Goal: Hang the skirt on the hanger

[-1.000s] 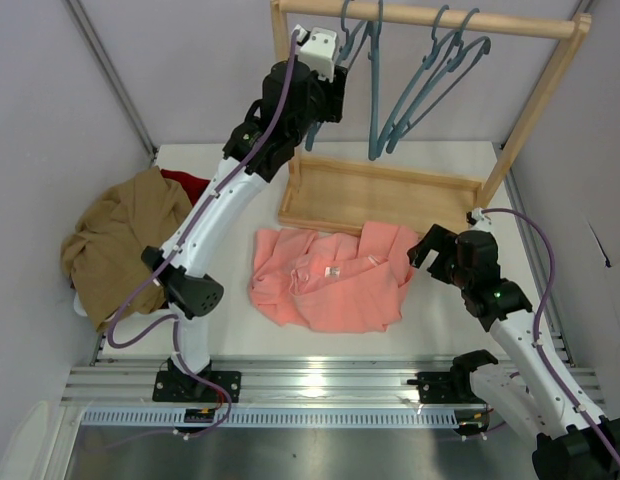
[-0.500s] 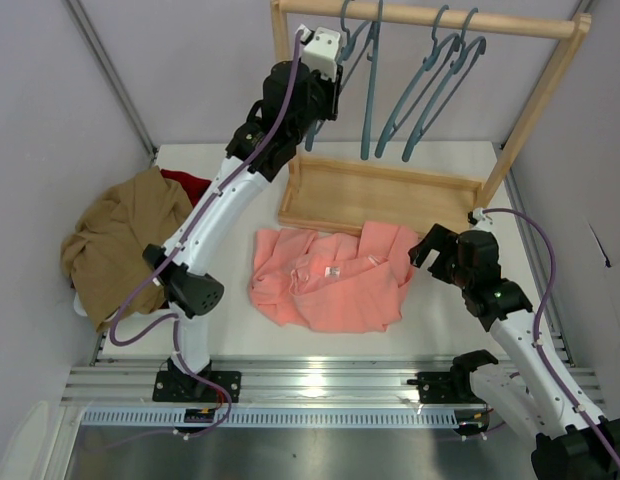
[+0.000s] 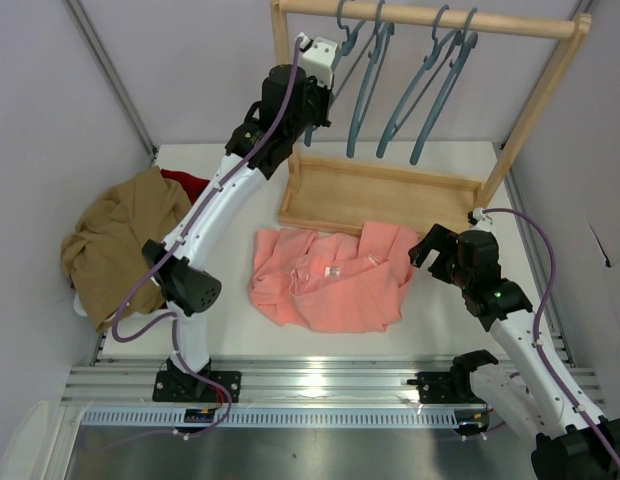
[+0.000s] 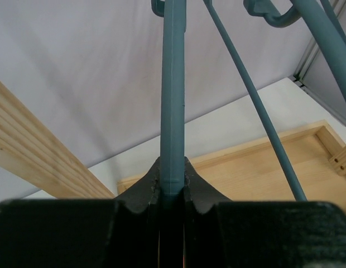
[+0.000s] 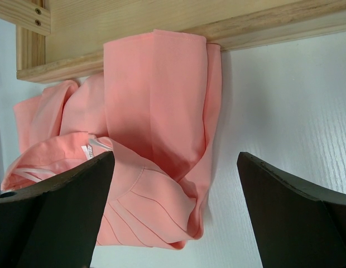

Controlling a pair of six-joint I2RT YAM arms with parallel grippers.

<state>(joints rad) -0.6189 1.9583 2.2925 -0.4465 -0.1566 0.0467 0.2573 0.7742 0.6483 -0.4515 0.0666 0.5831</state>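
Observation:
The salmon-pink skirt [image 3: 330, 280] lies crumpled on the table in front of the wooden rack base, its white label facing up. It also shows in the right wrist view [image 5: 156, 100]. The teal hanger [image 3: 340, 55] hangs leftmost on the rack rail. My left gripper [image 3: 318, 105] is raised to it and shut on its straight arm [image 4: 173, 100], which is clamped between the fingertips [image 4: 173, 167]. My right gripper [image 3: 426, 250] is open and empty just right of the skirt. Its jaws [image 5: 176, 159] stand wide over the skirt's folded right edge.
Three more teal hangers [image 3: 415, 95] hang on the wooden rail [image 3: 440, 18]. The rack's wooden tray base [image 3: 380, 195] sits behind the skirt. A tan-brown garment [image 3: 120, 240] and a dark red one [image 3: 185, 182] lie at the left.
My left gripper has moved slightly down and left with the hanger in it, and the second hanger on the rail has swung left and the rightmost one right. The right arm and the skirt have not moved.

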